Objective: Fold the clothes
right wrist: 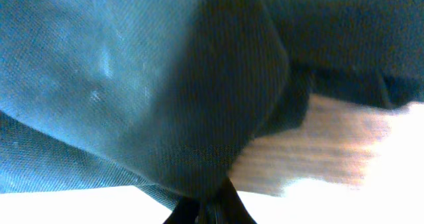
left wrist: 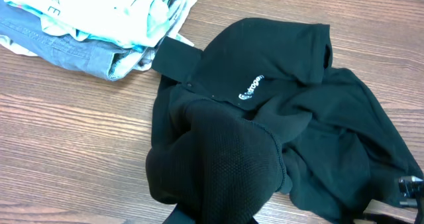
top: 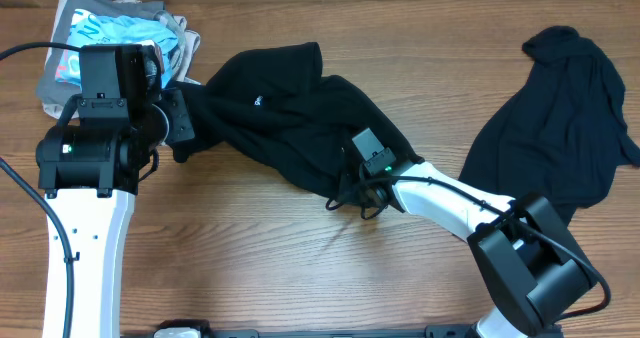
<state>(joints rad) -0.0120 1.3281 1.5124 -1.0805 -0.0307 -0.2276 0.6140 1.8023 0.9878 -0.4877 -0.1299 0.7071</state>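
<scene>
Clothes: two black garments on a wooden table, both spread loose and unfolded. Shirt lies crumpled across the middle, running from the left arm toward the right one. Nearest edge first: right claw is closed on the shirt's near right edge, and its wrist view shows dark fabric drawn to a pinch between the fingertips, with bare wood beside it. Cloth fills most of that view, blurred. Farther back and to the left, the left claw is clamped on the shirt's left end; a thick bunch of knit fabric rises toward its camera and hides most of the fingers. Small white logo faces up on the shirt's upper panel, beyond that bunch. Second shirt lies well apart at the right side, rumpled, touched by neither claw. Pile of light blue, white and denim cloth sits at the far left corner, just beside the shirt's far left edge.
</scene>
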